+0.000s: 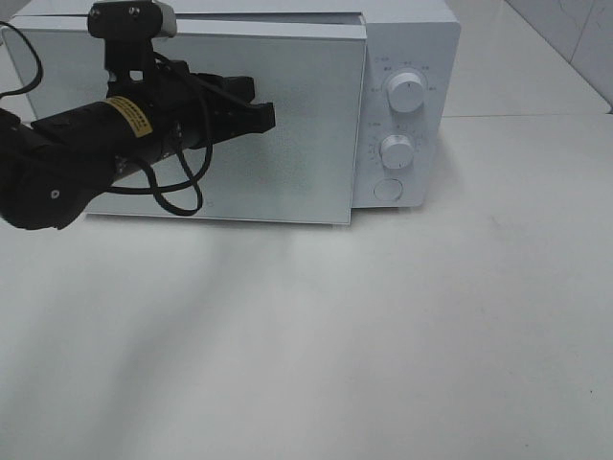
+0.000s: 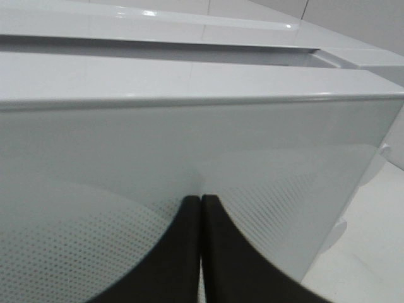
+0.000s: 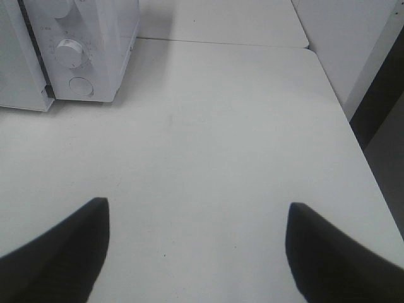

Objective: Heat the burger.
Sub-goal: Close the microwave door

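The left hand [image 1: 266, 115], shut and empty, is set against the microwave door [image 1: 306, 144]; the right hand [image 3: 196, 252] is held wide open, empty, above the worktop [image 3: 221, 126]. The burger is not seen — presumably behind the door. Should the tips slip on its glossy face, it could be left unlatched.
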